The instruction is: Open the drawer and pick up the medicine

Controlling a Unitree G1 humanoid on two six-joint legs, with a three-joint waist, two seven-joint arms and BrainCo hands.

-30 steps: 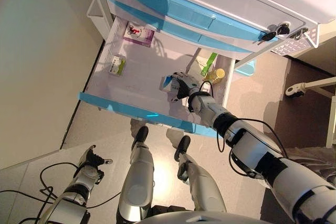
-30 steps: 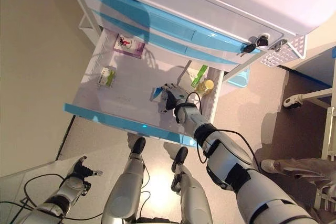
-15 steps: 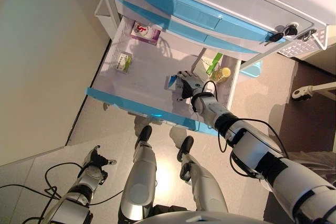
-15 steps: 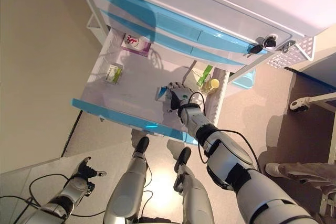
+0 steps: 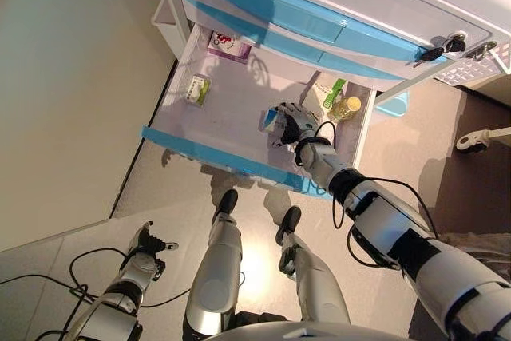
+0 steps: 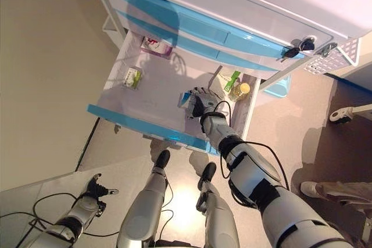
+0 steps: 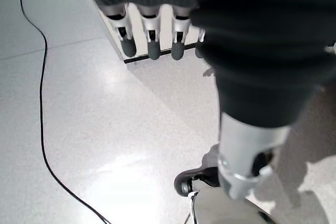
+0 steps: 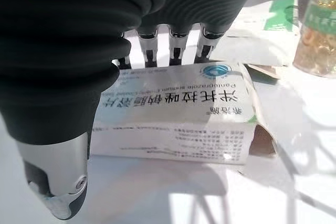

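We see our right hand (image 5: 289,124) open over the white medicine box (image 8: 173,114) at centre frame in the open drawer (image 5: 231,157), bare floor leftward, while our left hand (image 5: 146,247) hangs relaxed lower left.

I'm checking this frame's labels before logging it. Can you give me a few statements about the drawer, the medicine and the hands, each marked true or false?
1. The drawer stands open. True.
2. The right hand is at the white medicine box inside the drawer. True.
3. The left hand grips the drawer's front. False: it hangs low beside the robot, away from the drawer, holding nothing.
4. The yellow bottle lies on the floor. False: it sits in the drawer's corner.
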